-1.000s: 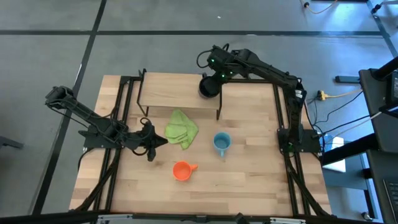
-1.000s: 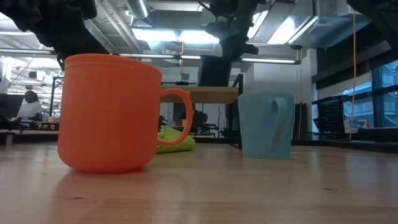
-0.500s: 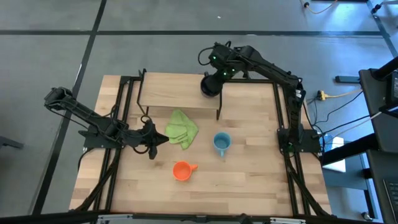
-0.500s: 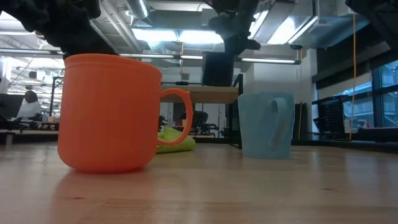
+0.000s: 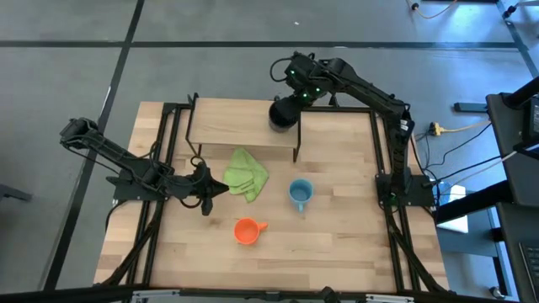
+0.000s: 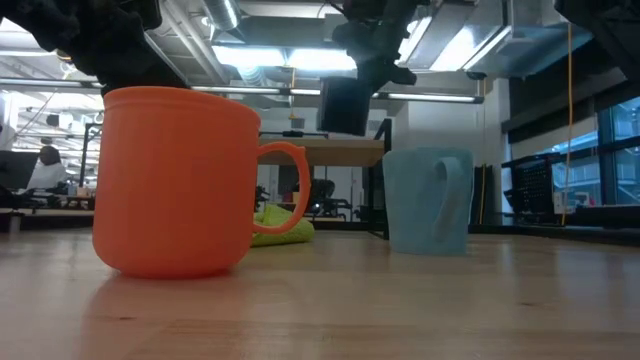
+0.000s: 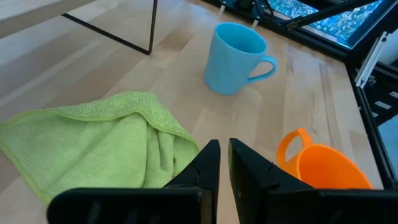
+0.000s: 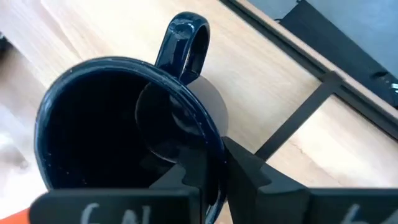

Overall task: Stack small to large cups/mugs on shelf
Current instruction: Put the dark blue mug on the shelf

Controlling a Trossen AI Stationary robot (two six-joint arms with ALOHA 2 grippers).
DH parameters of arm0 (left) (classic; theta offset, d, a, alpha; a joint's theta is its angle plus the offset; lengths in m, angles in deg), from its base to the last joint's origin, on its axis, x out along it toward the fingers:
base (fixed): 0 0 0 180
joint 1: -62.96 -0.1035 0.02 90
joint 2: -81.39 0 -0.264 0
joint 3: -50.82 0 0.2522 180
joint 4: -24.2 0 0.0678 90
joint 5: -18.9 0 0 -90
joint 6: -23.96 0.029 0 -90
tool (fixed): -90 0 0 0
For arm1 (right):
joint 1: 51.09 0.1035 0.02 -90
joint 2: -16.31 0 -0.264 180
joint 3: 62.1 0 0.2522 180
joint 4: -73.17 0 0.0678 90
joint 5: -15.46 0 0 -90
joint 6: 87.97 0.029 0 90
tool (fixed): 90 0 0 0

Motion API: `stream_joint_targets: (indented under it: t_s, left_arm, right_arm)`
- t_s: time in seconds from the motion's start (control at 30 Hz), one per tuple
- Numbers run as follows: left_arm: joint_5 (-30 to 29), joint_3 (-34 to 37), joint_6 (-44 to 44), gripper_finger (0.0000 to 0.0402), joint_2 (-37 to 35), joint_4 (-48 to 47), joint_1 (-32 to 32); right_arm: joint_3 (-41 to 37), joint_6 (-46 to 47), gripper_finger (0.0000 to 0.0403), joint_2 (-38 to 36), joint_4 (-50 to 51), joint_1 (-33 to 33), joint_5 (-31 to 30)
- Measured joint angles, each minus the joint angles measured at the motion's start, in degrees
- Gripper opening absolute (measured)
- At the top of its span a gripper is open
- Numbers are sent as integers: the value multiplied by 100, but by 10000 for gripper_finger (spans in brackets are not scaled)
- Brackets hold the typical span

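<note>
The dark navy mug (image 5: 282, 114) is upright over the right end of the light-wood shelf (image 5: 227, 122), carried by my right gripper (image 8: 214, 180), which is shut on it. In the low view the navy mug (image 6: 343, 105) shows just above the shelf board (image 6: 330, 151). The light blue mug (image 5: 300, 193) and the orange mug (image 5: 245, 231) stand on their bases on the tabletop, in front of the shelf. My left gripper (image 7: 224, 155) is shut and touches nothing, hovering beside the green cloth (image 5: 246, 174), left of the orange mug (image 7: 323, 171). My right gripper pinches the navy mug's rim (image 8: 214, 146) about a quarter turn round from the handle (image 8: 183, 37), one finger inside the mug and one outside. The fingers come from above, pointing down. The mug hangs upright with its mouth up; in the low view its base seems just clear of the board.
The green cloth (image 7: 99, 146) lies crumpled on the table between the shelf and the orange mug. The shelf's thin black legs (image 8: 298, 118) stand under its right end. Bare tabletop lies around the light blue mug (image 7: 235, 57) and along the near edge.
My right gripper has carried the navy mug a little upward over the shelf's right end, with small sideways shifts, and has stayed shut on it. The mug has remained upright.
</note>
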Motion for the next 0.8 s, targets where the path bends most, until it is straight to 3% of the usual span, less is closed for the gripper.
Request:
stream_joint_targets:
  t_s: [0.4,0.8]
  left_arm:
    - [-4,0,2,27,0,0,0]
    - [-11,0,2,27,0,-28,0]
  right_arm:
    - [-27,1,48,8,20,-1,-15]
    - [-35,-133,103,91,-178,-1,-164]
